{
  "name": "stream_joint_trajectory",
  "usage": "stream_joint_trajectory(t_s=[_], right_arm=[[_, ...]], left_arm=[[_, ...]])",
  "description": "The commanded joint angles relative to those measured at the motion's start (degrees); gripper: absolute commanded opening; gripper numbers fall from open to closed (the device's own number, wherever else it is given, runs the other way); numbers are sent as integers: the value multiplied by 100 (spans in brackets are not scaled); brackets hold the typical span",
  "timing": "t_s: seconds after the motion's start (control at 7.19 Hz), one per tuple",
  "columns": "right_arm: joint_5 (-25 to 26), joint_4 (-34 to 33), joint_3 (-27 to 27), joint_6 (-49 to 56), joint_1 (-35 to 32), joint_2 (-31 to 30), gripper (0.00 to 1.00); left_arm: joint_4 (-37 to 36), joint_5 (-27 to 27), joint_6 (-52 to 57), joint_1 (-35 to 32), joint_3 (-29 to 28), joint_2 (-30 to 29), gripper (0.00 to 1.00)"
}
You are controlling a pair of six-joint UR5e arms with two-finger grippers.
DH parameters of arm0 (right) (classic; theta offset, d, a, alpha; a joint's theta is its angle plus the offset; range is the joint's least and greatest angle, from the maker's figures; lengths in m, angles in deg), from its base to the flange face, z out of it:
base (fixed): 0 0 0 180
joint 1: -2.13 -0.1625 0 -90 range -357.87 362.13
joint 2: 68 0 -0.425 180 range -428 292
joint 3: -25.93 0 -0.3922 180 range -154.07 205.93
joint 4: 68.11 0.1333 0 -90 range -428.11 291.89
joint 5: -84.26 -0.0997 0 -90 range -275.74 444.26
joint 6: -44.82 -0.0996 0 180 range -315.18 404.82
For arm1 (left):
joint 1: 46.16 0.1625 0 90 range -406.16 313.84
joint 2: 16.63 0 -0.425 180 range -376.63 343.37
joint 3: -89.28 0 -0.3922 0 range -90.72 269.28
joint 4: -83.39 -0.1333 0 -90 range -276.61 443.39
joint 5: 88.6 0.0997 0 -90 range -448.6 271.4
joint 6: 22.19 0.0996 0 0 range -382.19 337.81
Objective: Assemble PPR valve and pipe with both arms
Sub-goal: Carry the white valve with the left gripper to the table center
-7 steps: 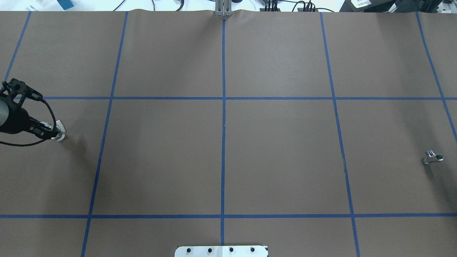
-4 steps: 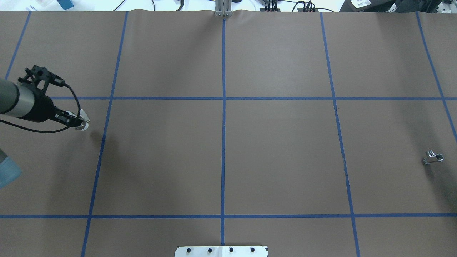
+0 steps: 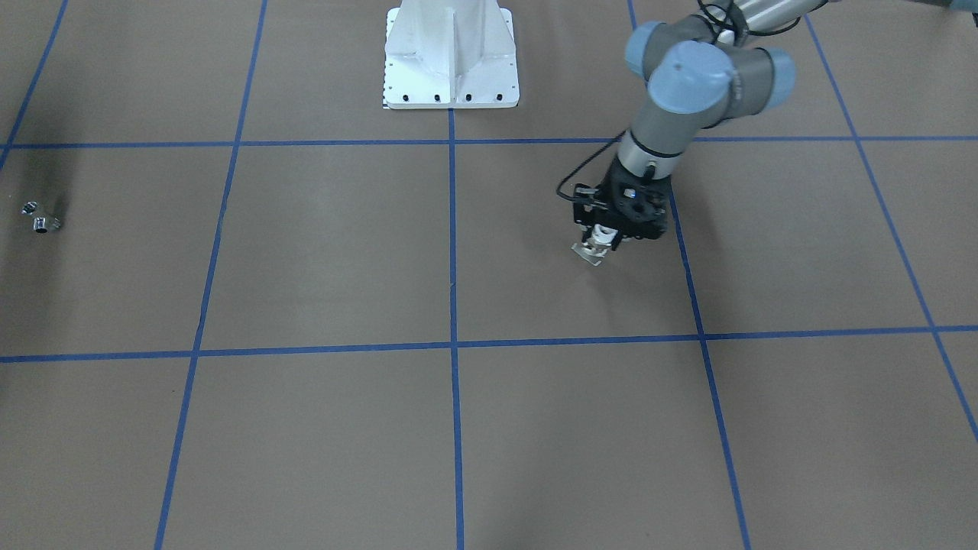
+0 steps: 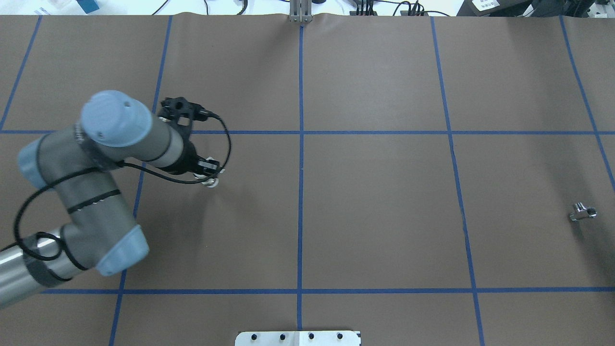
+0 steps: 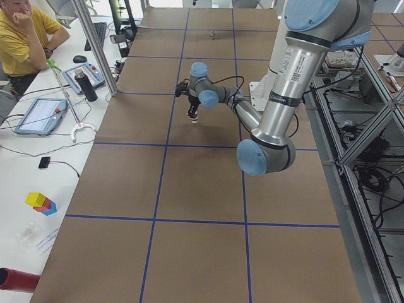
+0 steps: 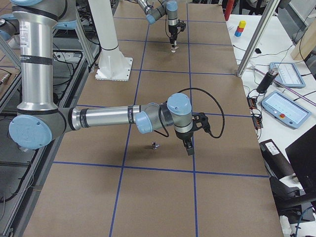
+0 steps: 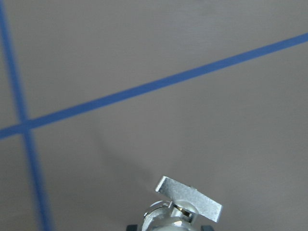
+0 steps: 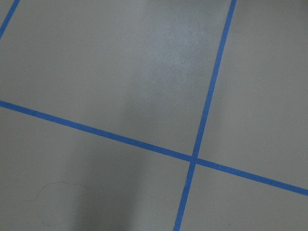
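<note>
While clamped in jaws of left gripper (image 3: 600, 241), PPR valve (image 3: 594, 253) held over tabletop (image 3: 306, 267); cannot tell state of right gripper (image 6: 190, 149) jaws near pipe (image 6: 155, 145).

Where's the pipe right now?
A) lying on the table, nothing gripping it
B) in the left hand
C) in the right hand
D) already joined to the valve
A: the pipe lies alone on the table near the overhead view's right edge, while the left hand holds only the PPR valve, well apart from it.
</note>
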Motion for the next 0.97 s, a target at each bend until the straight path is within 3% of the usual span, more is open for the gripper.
stream_joint_trajectory(t_s=[0.0,0.28,0.42,0.83], right_arm=[[-5,-1,20,0,0,0,100],[3,-2,20,0,9,0,100],[3,-2,20,0,9,0,100],[-5,-2,38,0,9,9,100]], left_arm=[[-663,334,-981,585,-652,-1372,0],[-620,493,-1090,674,-1585,-2157,0],[-611,484,-1047,674,-1667,-2212,0],[-593,484,-1073,674,-1676,-2230,21]])
